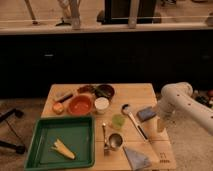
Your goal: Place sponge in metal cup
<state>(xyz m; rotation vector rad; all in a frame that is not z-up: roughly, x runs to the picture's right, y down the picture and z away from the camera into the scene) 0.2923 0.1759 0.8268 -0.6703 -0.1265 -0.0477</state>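
Gripper (161, 125) hangs at the right edge of the bench (136, 93), just right of the sponge (146, 113). A ladle (133, 121) lies between the sponge and the metal cup (115, 141). A green cup (118, 121) stands close on the metal cup's far side.

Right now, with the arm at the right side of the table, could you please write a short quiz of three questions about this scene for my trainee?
1. True or false: the sponge already lies inside the metal cup.
2. What colour is the tray at the front left of the table? A) red B) green C) white
3. Fill in: in the picture, the gripper hangs just to the ___ of the sponge.

Key:
1. False. The sponge lies on the table, apart from the metal cup.
2. B
3. right
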